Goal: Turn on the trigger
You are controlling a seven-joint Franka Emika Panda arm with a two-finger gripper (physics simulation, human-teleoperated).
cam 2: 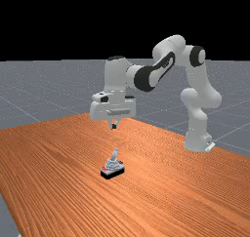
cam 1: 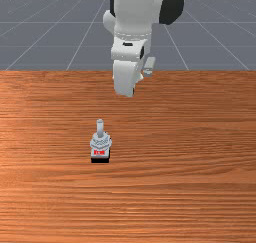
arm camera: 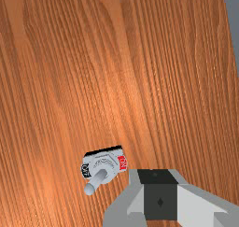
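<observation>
We've got the gripper (cam 2: 114, 126) up above the table (cam 2: 58, 153), pointing down, w/ the toggle switch (cam 2: 112, 170) standing below it, clear gap btwn. Grip state: from these views it looks clenched. Switch sits upright on its black base (cam 1: 100, 160), in from all table edges we can see; in front view it's left of ctr, well apart from the table's far edge, arm (cam 1: 134, 12) reaching in over that edge to the front view's right of it. Far view: arm's mount (cam 2: 197, 142) is by the table's edge on the far view's right. Switch lever (cam 1: 100, 127) sticks up & in far view tilts a bit away from the red side. Wrist view: red ON label (arm camera: 122, 163) is on the switch side nearer our gripper (arm camera: 160, 193), OFF label (arm camera: 85, 170) on the opp. side, lever tip closer to OFF. We're not touching the lever.
</observation>
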